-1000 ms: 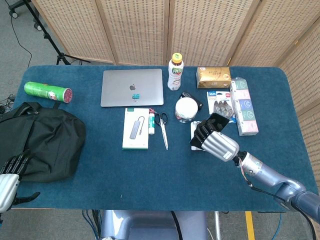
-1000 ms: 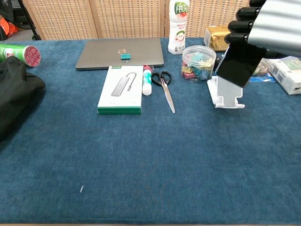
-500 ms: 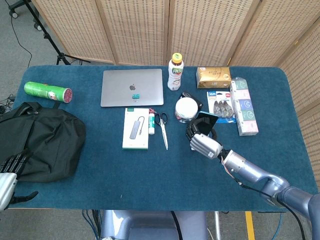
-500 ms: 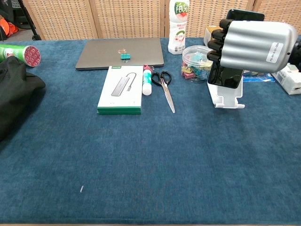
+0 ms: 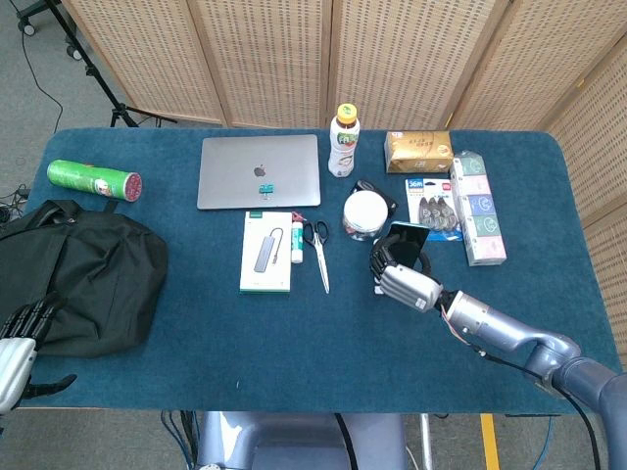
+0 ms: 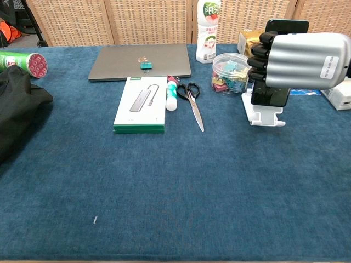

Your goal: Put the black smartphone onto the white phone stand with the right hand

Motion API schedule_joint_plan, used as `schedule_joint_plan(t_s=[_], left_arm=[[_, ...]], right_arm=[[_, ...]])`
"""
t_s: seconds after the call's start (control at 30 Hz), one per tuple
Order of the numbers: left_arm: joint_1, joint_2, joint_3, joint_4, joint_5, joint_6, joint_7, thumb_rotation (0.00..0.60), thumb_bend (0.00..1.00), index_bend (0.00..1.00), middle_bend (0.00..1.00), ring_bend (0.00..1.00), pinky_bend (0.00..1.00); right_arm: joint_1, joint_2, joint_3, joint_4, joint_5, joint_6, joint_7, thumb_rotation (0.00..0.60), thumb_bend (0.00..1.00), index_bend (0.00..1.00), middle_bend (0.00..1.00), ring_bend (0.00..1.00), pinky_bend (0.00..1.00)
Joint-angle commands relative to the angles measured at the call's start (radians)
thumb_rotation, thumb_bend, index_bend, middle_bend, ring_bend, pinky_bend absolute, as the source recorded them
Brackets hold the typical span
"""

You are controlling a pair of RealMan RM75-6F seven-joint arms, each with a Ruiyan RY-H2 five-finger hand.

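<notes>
Left hand [image 5: 15,351]: low in the bottom left corner of the head view, off the table edge, fingers spread, holding nothing.
Black bag [image 5: 78,274]: slumped at the left edge of the frame, on the blue table [image 5: 294,333].
Right hand [image 5: 404,279]: right of centre, dark fingers [image 6: 258,52] wrapped round the black smartphone [image 6: 271,96], gripping it.
Black smartphone: standing upright, its lower end still above the ledge of the white phone stand [image 6: 263,116], top edge poking above the hand.
Boxed hub [image 5: 266,252]: centre frame, glue stick [image 5: 297,241] and scissors [image 5: 318,248] just to its right.
Clip jar [image 6: 230,71]: just behind the stand, to its left.
Laptop [image 5: 259,171]: closed, upper centre.
Drink bottle [image 5: 343,140]: right of the laptop.
Green can [image 5: 94,179]: lying at upper left.
</notes>
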Motion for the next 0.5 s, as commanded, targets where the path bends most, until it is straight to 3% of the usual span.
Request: schedule_joint_plan(t_s=[0.03, 0.5], left_arm=[[0.000, -0.001, 0.001, -0.002, 0.001, 0.000, 0.003, 0.600, 0.00, 0.00, 0.00, 0.00, 0.06], [0.001, -0.001, 0.000, -0.002, -0.003, 0.001, 0.000, 0.600, 0.00, 0.00, 0.00, 0.00, 0.06]], right_arm=[[0.009, -0.011, -0.022, 0.037, -0.031, 0.015, 0.026, 0.600, 0.26, 0.63, 0.49, 0.43, 0.44], [0.013, -0.032, -0.058, 0.129, -0.053, 0.032, 0.120, 0.600, 0.25, 0.63, 0.48, 0.43, 0.44]])
